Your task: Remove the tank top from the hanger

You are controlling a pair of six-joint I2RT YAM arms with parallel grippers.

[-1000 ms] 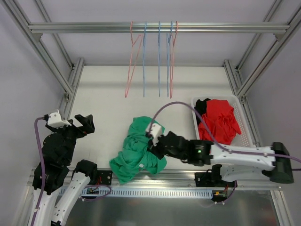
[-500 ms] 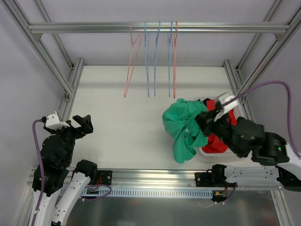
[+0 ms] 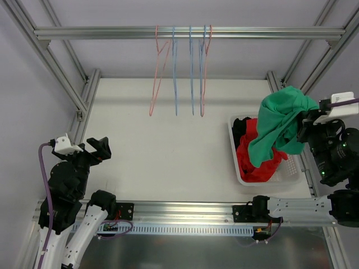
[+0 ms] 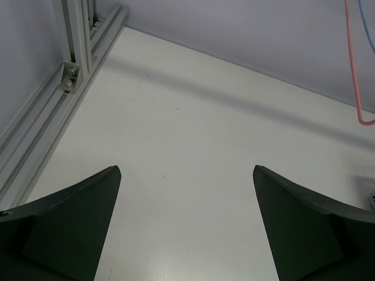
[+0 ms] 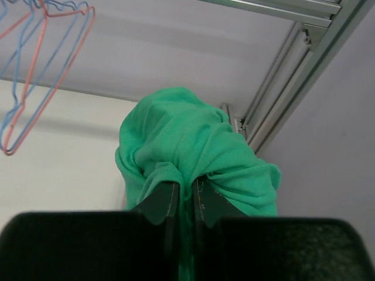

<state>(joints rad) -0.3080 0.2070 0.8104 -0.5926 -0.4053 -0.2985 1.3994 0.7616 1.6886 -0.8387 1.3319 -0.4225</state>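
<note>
Top external: right claw (image 5: 181,190) is pinching tank top (image 3: 280,120) above basket (image 3: 263,182), desk (image 3: 168,151) right edge.
Left claw (image 4: 186,175): idling, spread.
Next: likely releasing.

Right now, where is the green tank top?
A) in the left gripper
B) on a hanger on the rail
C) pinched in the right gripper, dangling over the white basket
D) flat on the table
C: the right gripper is shut on the green tank top, which hangs over the white basket in the top view.
</note>
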